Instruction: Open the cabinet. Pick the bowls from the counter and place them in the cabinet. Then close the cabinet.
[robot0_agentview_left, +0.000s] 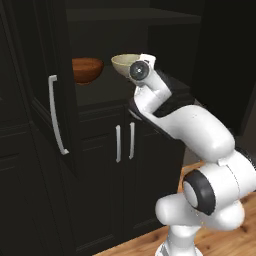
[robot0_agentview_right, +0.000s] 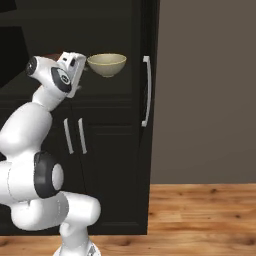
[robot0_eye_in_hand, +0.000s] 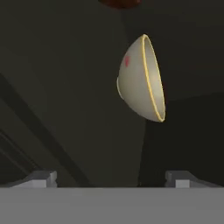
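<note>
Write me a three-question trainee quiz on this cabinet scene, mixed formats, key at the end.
1. True or false: the cream bowl and the brown bowl both sit on a shelf inside the cabinet.
2. Multiple choice: the pincer is (A) shut on the cream bowl, (B) open with the cream bowl ahead of it, (C) gripping a door handle.
3. Fill in: the cabinet's doors currently stand ____.

Key: 1 true; 2 B; 3 open.

cream bowl (robot0_agentview_left: 124, 63) right of brown bowl (robot0_agentview_left: 87, 69) | both on cabinet shelf (robot0_agentview_left: 107, 90)
</note>
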